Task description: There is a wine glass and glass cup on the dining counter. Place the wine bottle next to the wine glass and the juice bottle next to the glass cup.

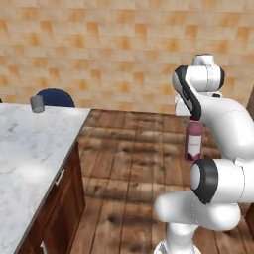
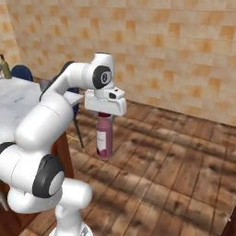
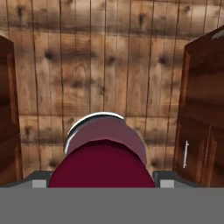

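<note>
My gripper (image 2: 105, 114) is shut on the maroon cap of the juice bottle (image 2: 104, 136), which hangs upright in the air above the wooden floor, to the right of the dining counter (image 1: 30, 149). The left base view shows the juice bottle (image 1: 193, 143) beside my arm. Looking down in the hand view, its cap (image 3: 103, 168) sits between the fingertips (image 3: 40, 180). The glass cup (image 1: 36, 104) stands at the counter's far edge. The wine bottle (image 2: 4, 67) stands far back on the counter (image 2: 18, 103). The wine glass is out of view.
A blue chair (image 1: 55, 97) stands behind the counter's far end. Red-brown cabinet fronts (image 1: 59, 203) drop below the slab. In the hand view, dark cabinet doors (image 3: 203, 109) flank the wooden floor (image 3: 100, 65). A tan tiled wall (image 1: 124, 54) closes the back.
</note>
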Robot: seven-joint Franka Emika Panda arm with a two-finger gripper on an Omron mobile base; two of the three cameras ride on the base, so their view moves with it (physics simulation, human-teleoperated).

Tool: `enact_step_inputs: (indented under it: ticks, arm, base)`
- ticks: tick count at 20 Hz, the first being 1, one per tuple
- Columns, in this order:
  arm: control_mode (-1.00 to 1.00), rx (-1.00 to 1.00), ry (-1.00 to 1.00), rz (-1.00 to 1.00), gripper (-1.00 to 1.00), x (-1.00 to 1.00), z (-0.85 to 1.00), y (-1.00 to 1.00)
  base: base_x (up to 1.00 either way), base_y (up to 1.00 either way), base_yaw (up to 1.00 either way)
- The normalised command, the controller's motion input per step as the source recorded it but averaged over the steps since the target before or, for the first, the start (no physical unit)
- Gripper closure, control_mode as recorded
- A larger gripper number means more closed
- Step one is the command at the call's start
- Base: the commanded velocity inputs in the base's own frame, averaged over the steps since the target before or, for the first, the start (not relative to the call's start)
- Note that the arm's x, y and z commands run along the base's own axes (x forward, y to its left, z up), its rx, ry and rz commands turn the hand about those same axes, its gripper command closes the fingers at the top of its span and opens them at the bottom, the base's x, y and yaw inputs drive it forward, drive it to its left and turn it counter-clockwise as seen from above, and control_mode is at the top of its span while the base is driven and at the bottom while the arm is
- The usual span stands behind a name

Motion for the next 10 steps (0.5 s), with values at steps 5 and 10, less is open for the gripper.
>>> enact_step_inputs:
  ticks: [5, 10]
  arm:
    - [1.00, 0.00, 0.00, 0.00, 1.00, 0.00, 0.00, 0.00]
    - [1.00, 0.00, 0.00, 0.00, 1.00, 0.00, 0.00, 0.00]
  base:
    - [0.94, 0.00, 0.04]
    - [0.94, 0.00, 0.05]
